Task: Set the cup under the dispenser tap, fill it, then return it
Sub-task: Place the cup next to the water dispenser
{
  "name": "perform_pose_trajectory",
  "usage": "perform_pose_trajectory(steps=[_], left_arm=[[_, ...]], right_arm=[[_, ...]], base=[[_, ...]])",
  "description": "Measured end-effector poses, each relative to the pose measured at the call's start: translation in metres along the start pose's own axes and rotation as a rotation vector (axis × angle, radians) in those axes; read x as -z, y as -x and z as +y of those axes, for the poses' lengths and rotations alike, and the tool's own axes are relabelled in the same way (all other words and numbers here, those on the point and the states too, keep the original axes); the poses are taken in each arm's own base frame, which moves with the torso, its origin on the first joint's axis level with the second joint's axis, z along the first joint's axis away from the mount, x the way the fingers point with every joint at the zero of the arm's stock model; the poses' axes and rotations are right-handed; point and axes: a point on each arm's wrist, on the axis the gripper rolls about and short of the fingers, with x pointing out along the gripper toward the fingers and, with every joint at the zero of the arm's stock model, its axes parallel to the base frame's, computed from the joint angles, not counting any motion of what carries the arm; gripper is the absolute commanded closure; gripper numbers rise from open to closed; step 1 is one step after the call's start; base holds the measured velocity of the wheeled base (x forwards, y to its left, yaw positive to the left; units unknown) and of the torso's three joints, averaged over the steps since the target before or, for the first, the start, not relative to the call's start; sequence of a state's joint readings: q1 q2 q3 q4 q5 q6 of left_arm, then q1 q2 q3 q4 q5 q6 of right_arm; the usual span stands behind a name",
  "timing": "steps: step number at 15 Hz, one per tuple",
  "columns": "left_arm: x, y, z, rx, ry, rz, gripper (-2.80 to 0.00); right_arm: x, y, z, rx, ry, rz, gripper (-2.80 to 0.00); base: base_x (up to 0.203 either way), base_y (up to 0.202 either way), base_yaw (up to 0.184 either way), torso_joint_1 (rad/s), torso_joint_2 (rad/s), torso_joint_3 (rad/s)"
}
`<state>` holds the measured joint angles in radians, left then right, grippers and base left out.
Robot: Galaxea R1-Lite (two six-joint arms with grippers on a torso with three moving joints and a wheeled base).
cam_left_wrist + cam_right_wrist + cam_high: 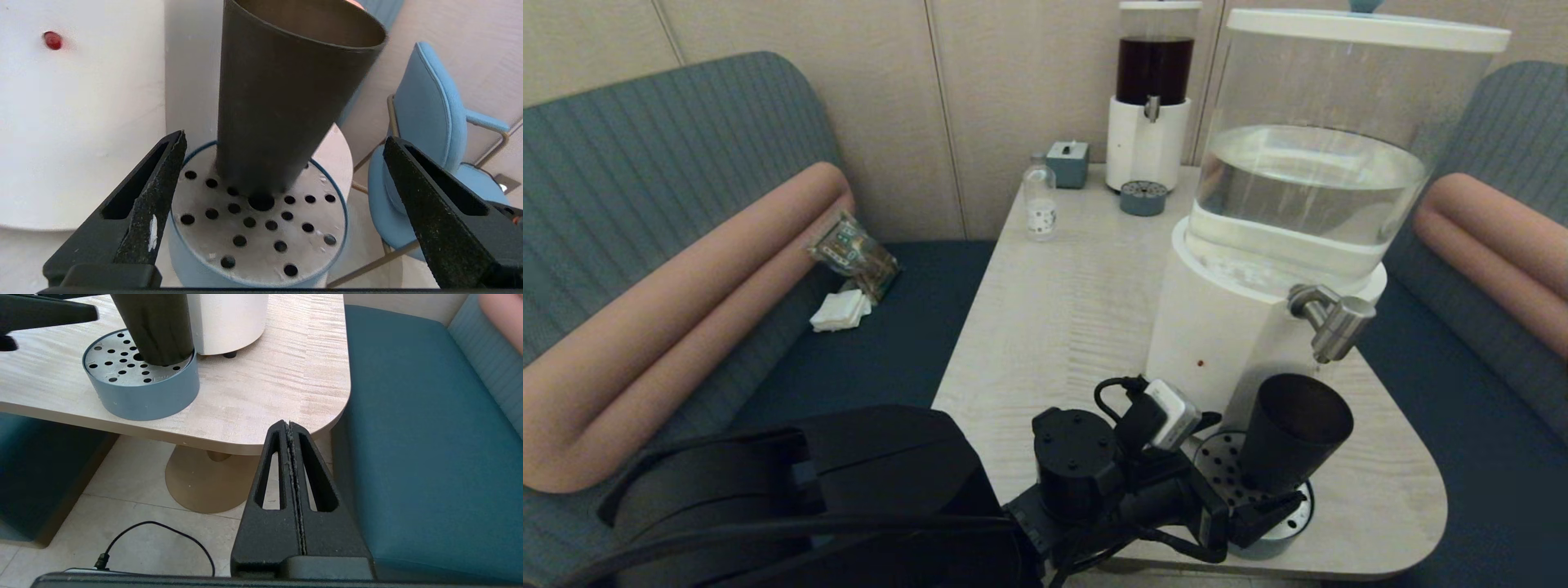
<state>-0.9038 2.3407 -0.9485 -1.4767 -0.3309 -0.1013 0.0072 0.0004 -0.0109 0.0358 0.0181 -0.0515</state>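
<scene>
while the cup point(1294, 433) is standing upright on the round drip tray point(1290, 510), right below the dispenser tap point(1333, 321), the left pincer point(282, 212) is waiting just beside it, fingers wide apart, holding nothing. the right pincer point(291, 477) is resting off the worktop point(1062, 302), fingers pressed together.

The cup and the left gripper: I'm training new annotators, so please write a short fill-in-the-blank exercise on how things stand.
1. The cup stands on the perforated ____ tray.
2. The left gripper has its fingers ____, one on each side of the cup, not touching it.
3. The dispenser tap is directly ____ the cup.
4. The right gripper, parked beyond the table edge, has its fingers ____.

Missing words: drip; open; above; shut
</scene>
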Motion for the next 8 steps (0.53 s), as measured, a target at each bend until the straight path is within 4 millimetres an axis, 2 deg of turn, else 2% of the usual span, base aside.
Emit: perform_pose_trajectory(steps=[8], left_arm=[[0.006, -0.014, 0.005, 0.003, -0.008, -0.027, -2.80]], right_arm=[[0.000, 0.000, 0.000, 0.000, 0.000, 0.000, 0.00]], base=[[0.000, 0.000, 0.000, 0.000, 0.00, 0.000]])
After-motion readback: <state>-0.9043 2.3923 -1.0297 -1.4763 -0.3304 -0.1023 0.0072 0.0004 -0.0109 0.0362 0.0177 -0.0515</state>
